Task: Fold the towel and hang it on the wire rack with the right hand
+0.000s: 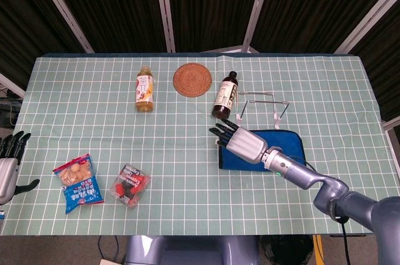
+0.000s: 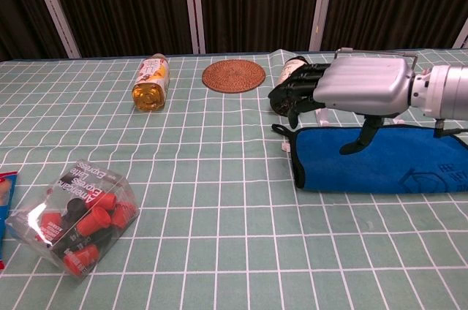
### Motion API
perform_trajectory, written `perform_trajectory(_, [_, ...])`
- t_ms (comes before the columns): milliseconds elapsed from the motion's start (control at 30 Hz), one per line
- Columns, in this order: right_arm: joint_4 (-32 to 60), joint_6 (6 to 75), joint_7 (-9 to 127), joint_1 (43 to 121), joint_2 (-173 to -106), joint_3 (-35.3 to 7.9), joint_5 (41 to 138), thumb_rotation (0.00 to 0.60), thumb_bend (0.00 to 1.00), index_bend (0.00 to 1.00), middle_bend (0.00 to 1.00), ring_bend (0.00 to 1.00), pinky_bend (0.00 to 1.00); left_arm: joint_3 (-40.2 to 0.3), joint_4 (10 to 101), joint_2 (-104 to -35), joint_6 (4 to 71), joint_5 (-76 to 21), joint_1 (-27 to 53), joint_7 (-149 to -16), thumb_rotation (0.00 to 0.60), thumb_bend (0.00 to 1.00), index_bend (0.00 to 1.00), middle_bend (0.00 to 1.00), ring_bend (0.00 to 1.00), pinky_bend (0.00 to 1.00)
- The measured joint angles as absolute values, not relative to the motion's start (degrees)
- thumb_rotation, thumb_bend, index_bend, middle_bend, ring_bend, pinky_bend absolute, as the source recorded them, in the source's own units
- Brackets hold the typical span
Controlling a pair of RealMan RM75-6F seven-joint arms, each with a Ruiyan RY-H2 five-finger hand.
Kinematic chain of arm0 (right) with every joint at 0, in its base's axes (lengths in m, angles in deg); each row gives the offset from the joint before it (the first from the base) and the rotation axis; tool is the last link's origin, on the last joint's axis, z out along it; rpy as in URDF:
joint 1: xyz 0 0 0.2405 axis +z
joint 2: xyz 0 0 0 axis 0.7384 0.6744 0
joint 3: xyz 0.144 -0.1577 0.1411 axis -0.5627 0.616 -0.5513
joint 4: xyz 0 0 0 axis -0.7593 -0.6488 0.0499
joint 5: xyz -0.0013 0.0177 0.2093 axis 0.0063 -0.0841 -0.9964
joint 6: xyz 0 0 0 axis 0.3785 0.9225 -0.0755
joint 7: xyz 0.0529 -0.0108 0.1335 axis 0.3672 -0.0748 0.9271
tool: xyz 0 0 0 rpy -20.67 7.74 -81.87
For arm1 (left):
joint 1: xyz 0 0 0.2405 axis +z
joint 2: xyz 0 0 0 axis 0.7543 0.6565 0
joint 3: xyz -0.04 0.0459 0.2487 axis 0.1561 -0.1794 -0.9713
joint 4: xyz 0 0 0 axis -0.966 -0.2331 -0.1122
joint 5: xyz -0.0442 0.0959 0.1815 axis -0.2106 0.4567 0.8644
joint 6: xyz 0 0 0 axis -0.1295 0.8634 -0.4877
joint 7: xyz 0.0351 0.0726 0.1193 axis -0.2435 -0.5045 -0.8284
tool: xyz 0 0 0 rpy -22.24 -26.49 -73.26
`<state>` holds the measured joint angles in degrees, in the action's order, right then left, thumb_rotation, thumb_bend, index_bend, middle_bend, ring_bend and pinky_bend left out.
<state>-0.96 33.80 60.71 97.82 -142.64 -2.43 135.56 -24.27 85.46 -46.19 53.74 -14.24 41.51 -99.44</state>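
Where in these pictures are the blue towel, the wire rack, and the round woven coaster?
Blue towel (image 2: 409,164): chest view, on the flat cloth right of the robot hand.
White wire rack (image 1: 261,95): head view, on its top bar.
Round woven coaster (image 1: 192,79): head view, on its centre.

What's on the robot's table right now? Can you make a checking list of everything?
Surface: table under a green checked cloth.
Job's things: blue towel lying flat; wire rack standing behind it, bare.
Clutter: juice bottle, round mat, dark bottle lying down, snack bag, clear box of red pieces.
Hands: right hand above the towel's left end, fingers apart, holding nothing; left hand at the table's left edge, holding nothing.
Cables: a black one along the right arm, more below the table's front edge.
Surroundings: dark curtains behind metal posts.
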Motion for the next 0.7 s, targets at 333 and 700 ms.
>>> perform_trajectory(333, [-6.8,36.0,60.6,99.8,-147.7,0.0,137.9,0.6,0.09,0.34,0.02,0.0,0.0,-24.2,85.2,-46.6,53.3,-15.0,41.1,-100.1,0.6,0.0,0.0,0.0,0.0,0.0])
perform_trajectory(700, [-9.4,35.6,59.9,101.1,-150.0,2.7,137.8,0.6,0.09,0.34,0.02,0.0,0.0,-24.2,84.8,-46.6,53.0,-15.4,40.9,-99.8,0.6,0.0,0.0,0.0,0.0,0.0])
